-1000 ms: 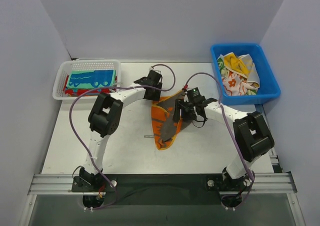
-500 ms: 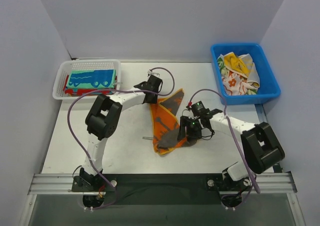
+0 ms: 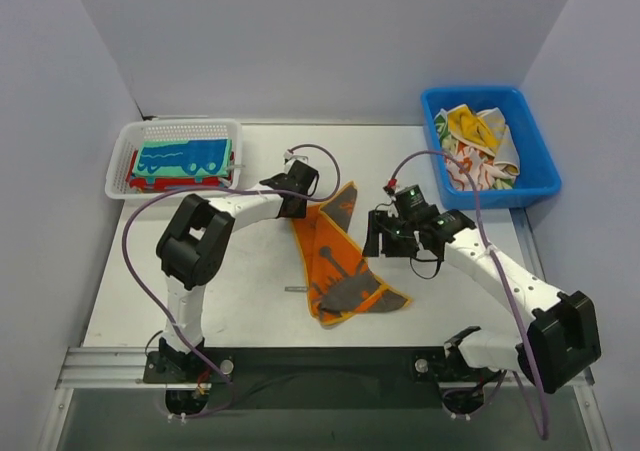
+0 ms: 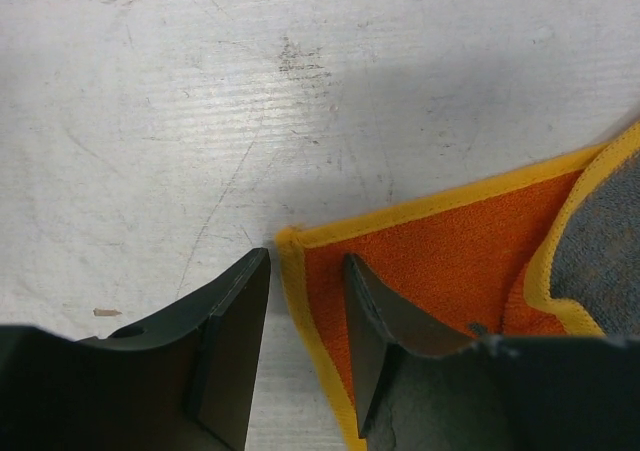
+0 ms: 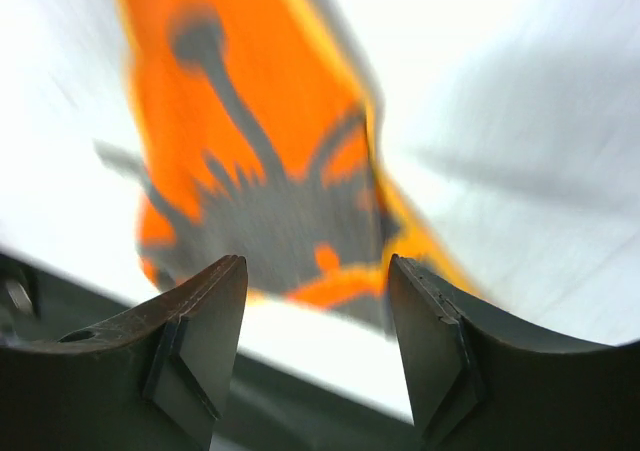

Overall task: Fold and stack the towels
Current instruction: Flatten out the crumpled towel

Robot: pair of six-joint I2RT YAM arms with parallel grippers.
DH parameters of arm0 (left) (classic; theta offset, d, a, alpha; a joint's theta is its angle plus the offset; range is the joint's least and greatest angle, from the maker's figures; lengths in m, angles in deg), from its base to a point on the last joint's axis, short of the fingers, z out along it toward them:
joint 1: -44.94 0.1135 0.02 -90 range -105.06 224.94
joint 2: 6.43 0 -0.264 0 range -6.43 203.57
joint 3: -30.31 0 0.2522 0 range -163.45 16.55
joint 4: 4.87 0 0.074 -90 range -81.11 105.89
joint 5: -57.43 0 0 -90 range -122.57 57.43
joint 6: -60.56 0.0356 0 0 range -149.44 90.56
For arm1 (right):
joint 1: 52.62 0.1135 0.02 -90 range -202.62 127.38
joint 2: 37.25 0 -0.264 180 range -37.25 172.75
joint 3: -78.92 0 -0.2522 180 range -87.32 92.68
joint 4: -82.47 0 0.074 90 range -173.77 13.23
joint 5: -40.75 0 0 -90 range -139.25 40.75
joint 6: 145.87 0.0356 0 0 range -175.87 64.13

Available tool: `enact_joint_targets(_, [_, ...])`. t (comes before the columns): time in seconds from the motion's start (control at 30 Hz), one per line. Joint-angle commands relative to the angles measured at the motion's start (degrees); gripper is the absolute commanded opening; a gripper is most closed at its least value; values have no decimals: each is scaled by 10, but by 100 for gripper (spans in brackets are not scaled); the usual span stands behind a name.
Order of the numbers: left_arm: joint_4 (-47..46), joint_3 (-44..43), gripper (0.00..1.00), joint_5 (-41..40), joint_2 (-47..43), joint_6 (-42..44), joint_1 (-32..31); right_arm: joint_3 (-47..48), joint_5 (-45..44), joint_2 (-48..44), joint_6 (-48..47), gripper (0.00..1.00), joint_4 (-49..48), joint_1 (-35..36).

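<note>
Two down by the look of it: a teal towel (image 3: 185,156) lies folded flat on a red towel (image 3: 150,182) inside the basket (image 3: 120,156). That is the stack so far.

Far right of the basket, the bin (image 3: 535,186) holds a loose heap (image 3: 475,146) of yellow, floral white and grey cloth, all unfolded. I judge the job well short of halfway.

Now the one in play. The orange towel (image 3: 335,261) lies on the table (image 3: 200,301), right of the basket and nearer the arm bases. It is not square and not folded neatly. It makes a long crooked wedge, with grey flaps turned over at its far tip and its near end. The face is orange with a grey print, and a yellow border runs round the edge. It needs spreading flat before any clean fold, I'd say.

The left gripper (image 3: 297,199) is down at the towel corner nearest the basket. In the wrist view its fingers (image 4: 235,321) stand narrowly apart, with the yellow-bordered edge lying in the gap. One finger sits over the orange cloth and one over bare table. I see no pinch yet.

The right gripper (image 3: 383,239) hangs on the towel's side away from the basket, off the cloth. Its fingers (image 5: 430,341) are wide apart with nothing between them. The towel below is only a blur.
</note>
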State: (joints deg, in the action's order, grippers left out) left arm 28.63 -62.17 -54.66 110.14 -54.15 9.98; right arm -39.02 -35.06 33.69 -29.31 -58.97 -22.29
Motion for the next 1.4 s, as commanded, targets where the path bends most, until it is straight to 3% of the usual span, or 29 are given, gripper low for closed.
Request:
enact_joint_targets(0.0, [94,30,47,21,16,-3,-3,80,-89,40,-20,59,-60,-39])
enact_joint_targets(0.27, [77,37,44,53,15,-10,-3,236,-141,248,42,59,-190,-62])
enact_joint_targets(0.33, [74,37,42,56,20,-12,-3,257,-188,303,39,59,-221,-62])
enact_joint_targets(0.5, [72,38,39,58,27,-12,-1,320,-213,399,27,61,-284,-62])
enact_joint_targets(0.9, [58,56,26,64,27,-12,-3,435,-244,519,9,61,-251,-61])
enact_joint_targets(1.37, [52,61,18,60,15,-10,-2,501,-244,568,-9,57,-163,-33])
